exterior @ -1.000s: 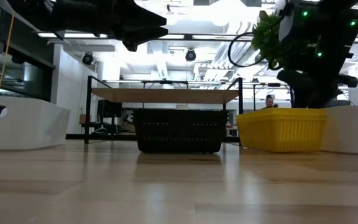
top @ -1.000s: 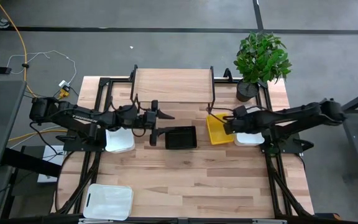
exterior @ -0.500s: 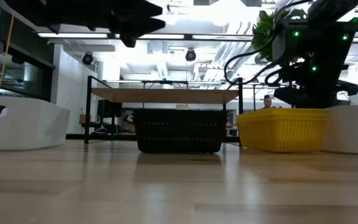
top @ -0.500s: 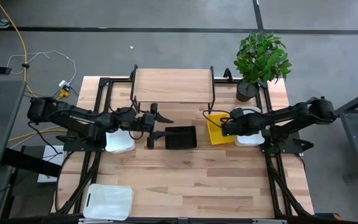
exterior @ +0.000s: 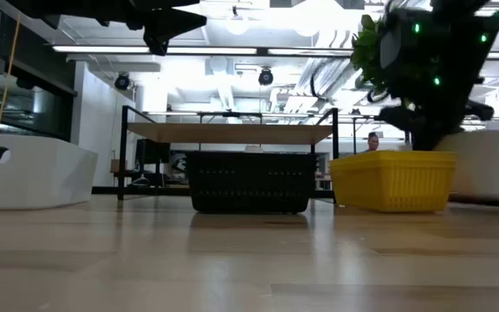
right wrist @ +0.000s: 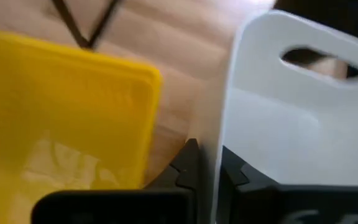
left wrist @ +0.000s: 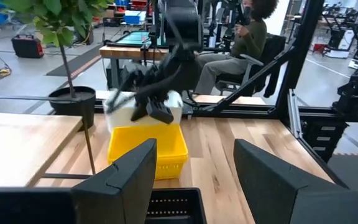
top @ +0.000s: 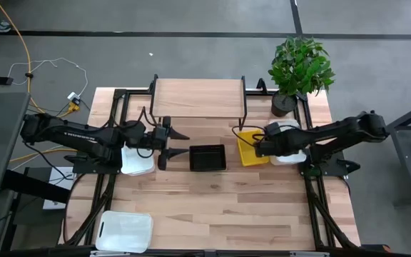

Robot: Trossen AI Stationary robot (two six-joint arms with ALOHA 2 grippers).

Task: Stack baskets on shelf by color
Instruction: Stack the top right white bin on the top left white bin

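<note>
Tabletop (top: 227, 207), right hand (right wrist: 207, 163) pinching white basket (right wrist: 291, 118) rim

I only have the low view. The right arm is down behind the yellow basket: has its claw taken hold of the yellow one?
Observer: No. The right wrist view shows the right claw shut on the wall of the right-hand white basket, beside the yellow basket.
Operator: And the left claw?
Observer: The high view shows the left claw open, hovering just left of the black basket.
</note>
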